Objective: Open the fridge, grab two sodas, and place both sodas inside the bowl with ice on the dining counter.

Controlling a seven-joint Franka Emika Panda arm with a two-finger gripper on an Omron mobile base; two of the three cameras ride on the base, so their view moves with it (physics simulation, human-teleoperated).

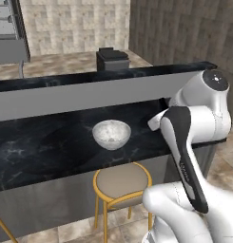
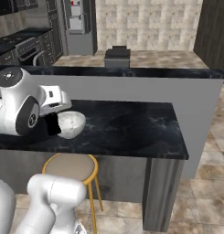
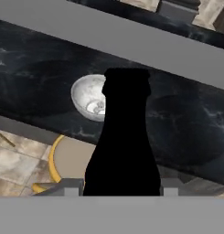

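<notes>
A slim dark soda bottle (image 3: pixel 122 137) stands upright between my gripper's (image 3: pixel 121 185) fingers, which are shut on its lower body. From the right base view the bottle (image 2: pixel 52 124) hangs just left of the bowl with ice (image 2: pixel 71 124), close to its rim. The small white-silvery bowl (image 1: pixel 111 134) sits on the black marbled dining counter (image 1: pixel 42 147), near its front edge. In the hand view the bowl (image 3: pixel 88 98) lies beyond and left of the bottle, with pale contents inside. My own forearm hides the hand in the left base view. The fridge (image 2: pixel 79 27) stands far back across the room.
A round tan-seated stool (image 1: pixel 121 182) with a yellow frame stands under the counter's front edge, below the bowl. A raised grey ledge with a black top (image 2: pixel 131 73) runs along the back of the counter. A dark box (image 2: pixel 117 55) sits on the floor beyond it.
</notes>
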